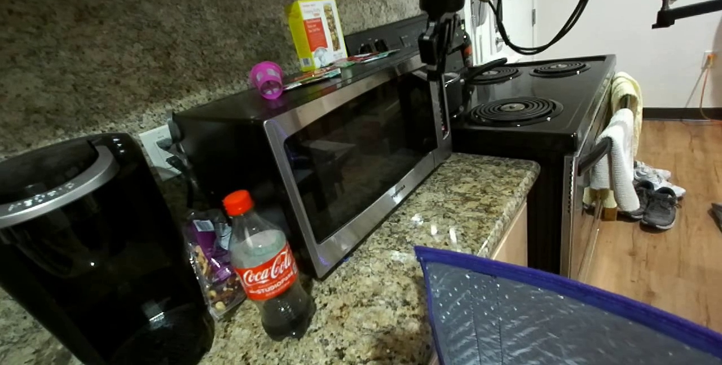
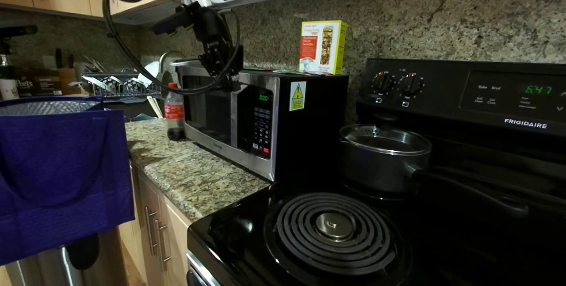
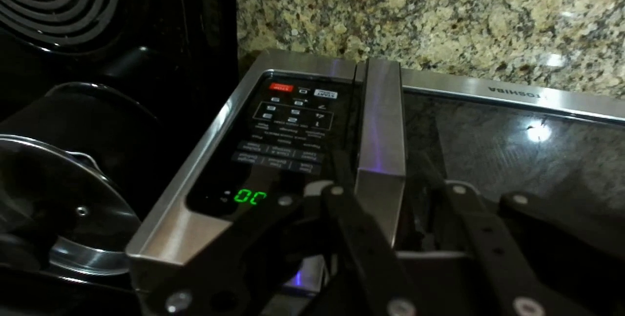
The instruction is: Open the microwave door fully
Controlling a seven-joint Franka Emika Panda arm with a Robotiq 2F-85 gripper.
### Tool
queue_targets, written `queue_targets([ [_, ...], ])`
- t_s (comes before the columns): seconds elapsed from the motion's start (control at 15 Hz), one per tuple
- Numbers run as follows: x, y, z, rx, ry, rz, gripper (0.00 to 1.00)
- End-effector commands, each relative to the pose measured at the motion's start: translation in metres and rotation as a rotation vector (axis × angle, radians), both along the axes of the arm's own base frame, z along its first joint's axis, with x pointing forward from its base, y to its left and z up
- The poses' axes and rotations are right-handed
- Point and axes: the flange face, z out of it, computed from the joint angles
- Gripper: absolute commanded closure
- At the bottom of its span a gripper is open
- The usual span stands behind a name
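The microwave (image 1: 225,133) stands on the granite counter, black with a steel front; it shows in both exterior views (image 2: 311,131). The microwave door (image 1: 361,156) is shut, flush with the front; its dark window also shows in an exterior view (image 2: 205,111) and in the wrist view (image 3: 498,159). The steel door handle (image 3: 383,125) runs beside the keypad. My gripper (image 3: 385,164) is closed, its blurred fingers on either side of the upper handle, gripping it. In both exterior views the gripper (image 1: 434,66) points down at the handle's top (image 2: 230,83).
A cola bottle (image 1: 265,275) and a coffee maker (image 1: 96,252) stand beside the microwave. A purple bag (image 2: 66,158) is in front of the counter. A pink cup (image 1: 267,78) and yellow box (image 1: 317,35) are on top. A pot (image 2: 384,166) sits on the stove (image 2: 239,242).
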Motion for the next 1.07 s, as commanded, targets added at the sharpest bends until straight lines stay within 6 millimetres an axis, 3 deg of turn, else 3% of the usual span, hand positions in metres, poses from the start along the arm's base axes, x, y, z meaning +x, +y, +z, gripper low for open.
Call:
queue_targets([
  [0.0,-0.043,-0.013,0.033,-0.002,-0.011,-0.082,0.84],
  [0.13,-0.055,-0.018,0.047,-0.01,-0.02,-0.111,0.84],
  [0.2,-0.06,-0.019,0.05,0.002,-0.017,-0.124,0.39],
  [0.33,-0.066,-0.019,0.054,0.027,-0.006,-0.139,0.34],
  [0.67,-0.062,-0.015,0.041,0.085,0.047,-0.149,0.02],
  [1.0,-0.048,-0.015,0.019,0.102,0.042,-0.149,0.0],
])
